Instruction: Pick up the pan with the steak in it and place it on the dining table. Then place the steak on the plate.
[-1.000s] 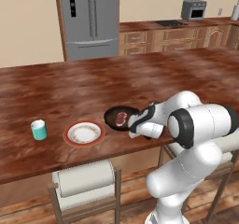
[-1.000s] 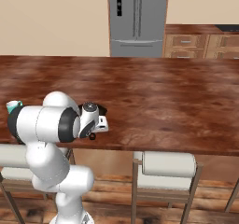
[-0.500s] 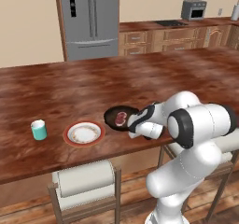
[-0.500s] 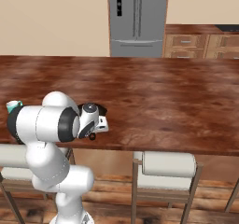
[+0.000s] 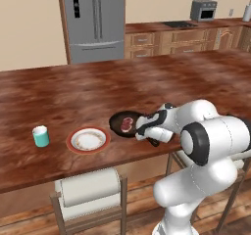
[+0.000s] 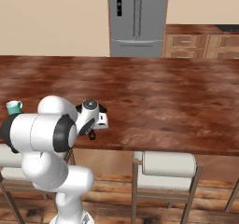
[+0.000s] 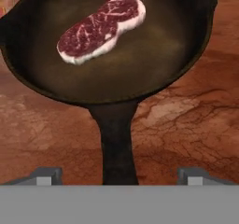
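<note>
The black pan (image 7: 116, 64) rests flat on the reddish-brown dining table (image 7: 186, 120), with the marbled red steak (image 7: 100, 27) lying in it. Its handle (image 7: 116, 143) runs straight back between my gripper's two fingertips. My gripper (image 7: 119, 176) is open, with both tips standing clear of the handle on either side. In the left base view the pan (image 5: 121, 124) and steak (image 5: 128, 124) lie just right of the white, red-rimmed plate (image 5: 88, 140), near the table's front edge, and my gripper (image 5: 146, 131) sits low at the pan's right.
A teal cup (image 5: 41, 136) stands left of the plate. Cushioned stools (image 5: 90, 187) are tucked under the table's near edge. The table (image 5: 186, 77) stretches far and right with bare wood. A steel fridge (image 5: 95, 18) and cabinets line the back wall.
The jaws have spread from shut on the pan handle to wide apart, letting the handle go. The arm has drawn back slightly; pan and steak stay where they were.
</note>
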Controlling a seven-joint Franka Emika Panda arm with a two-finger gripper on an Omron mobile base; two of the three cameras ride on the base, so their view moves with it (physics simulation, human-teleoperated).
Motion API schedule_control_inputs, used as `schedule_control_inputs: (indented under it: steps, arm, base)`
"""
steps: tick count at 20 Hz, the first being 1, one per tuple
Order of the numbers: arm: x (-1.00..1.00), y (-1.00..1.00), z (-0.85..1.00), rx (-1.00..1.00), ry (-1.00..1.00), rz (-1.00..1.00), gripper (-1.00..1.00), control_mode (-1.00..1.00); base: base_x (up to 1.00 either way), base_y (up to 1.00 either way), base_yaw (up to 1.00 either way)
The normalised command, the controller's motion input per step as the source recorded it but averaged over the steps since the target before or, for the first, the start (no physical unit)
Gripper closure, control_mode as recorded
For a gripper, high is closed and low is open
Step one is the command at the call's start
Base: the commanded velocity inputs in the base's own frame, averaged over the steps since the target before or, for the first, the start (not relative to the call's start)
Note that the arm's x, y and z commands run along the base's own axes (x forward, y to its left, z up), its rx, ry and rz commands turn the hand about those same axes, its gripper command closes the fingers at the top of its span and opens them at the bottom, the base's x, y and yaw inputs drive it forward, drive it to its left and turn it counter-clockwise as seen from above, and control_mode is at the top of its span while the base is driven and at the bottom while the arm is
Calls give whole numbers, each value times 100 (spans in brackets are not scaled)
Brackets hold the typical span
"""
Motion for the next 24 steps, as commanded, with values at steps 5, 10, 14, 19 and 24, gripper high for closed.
schedule_control_inputs:
  steps: [5,10,14,19,24]
  arm:
    - [24,14,42,3,0,-9,-100,-100]
    - [60,15,8,3,2,-12,-100,-100]
    - [57,6,0,8,1,-10,-100,-100]
    - [41,20,0,2,0,-10,-100,-100]
    - [37,36,-3,-1,0,-11,-100,-100]
  base:
    - [0,0,0]
    - [0,0,0]
    - [0,0,0]
    - [0,0,0]
    - [0,0,0]
